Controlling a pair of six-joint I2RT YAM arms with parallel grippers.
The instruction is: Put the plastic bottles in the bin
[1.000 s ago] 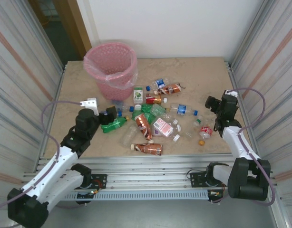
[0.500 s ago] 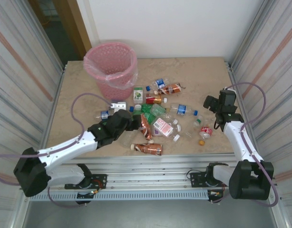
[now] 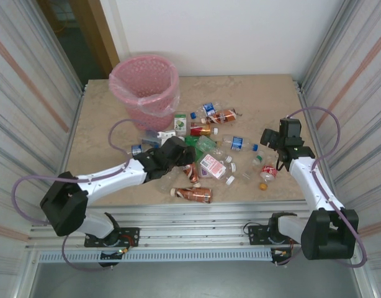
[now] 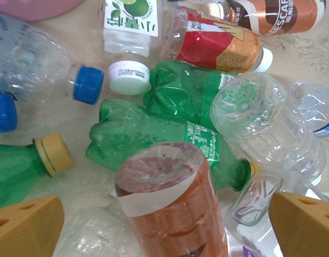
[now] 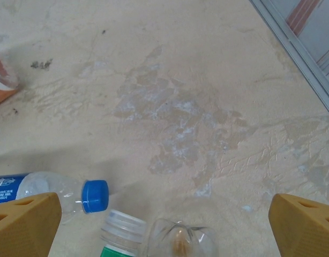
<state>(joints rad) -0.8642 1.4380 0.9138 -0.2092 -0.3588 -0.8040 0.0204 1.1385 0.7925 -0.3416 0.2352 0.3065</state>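
L claw (image 3: 176, 151) hangs low over the near-left side of the bottle pile (image 3: 206, 149), mid surface (image 3: 271, 99). In the wrist view the L claw (image 4: 164, 222) stands wide apart, fingers (image 4: 25, 227) at the bottom corners, clamped on nothing. An orange-brown bottle (image 4: 167, 203) lies btwn them, base end up toward the cam; can't tell if a finger touches it. Just beyond it is a green bottle (image 4: 154, 139) on its side, w/ a 2nd green one (image 4: 191, 91) against it and a clear crushed one (image 4: 261, 123) to the right. Further out: red/gold-label bottle (image 4: 218, 43), white-label bottle w/ a lime pic (image 4: 132, 21), and a brown coffee bottle (image 4: 271, 10). A clear blue-cap bottle (image 4: 36, 69) and a yellow-cap green one (image 4: 14, 171) lie at left.

R claw (image 3: 269, 138) sits at the pile's right edge. In its wrist view the R claw (image 5: 164, 225) is also wide apart and holds nothing, over mostly bare surface. A blue-cap clear bottle (image 5: 57, 193) lies by its left finger, and a white-cap bottle (image 5: 121, 230) is at the bottom btwn the fingers.

Bin (image 3: 147, 102) stands upright at the far left of the surface, well apart from the R claw, and a few bottles lie near its base. The other bottles are all on the surface, incl. a brown one (image 3: 193, 194) nearest the front edge.
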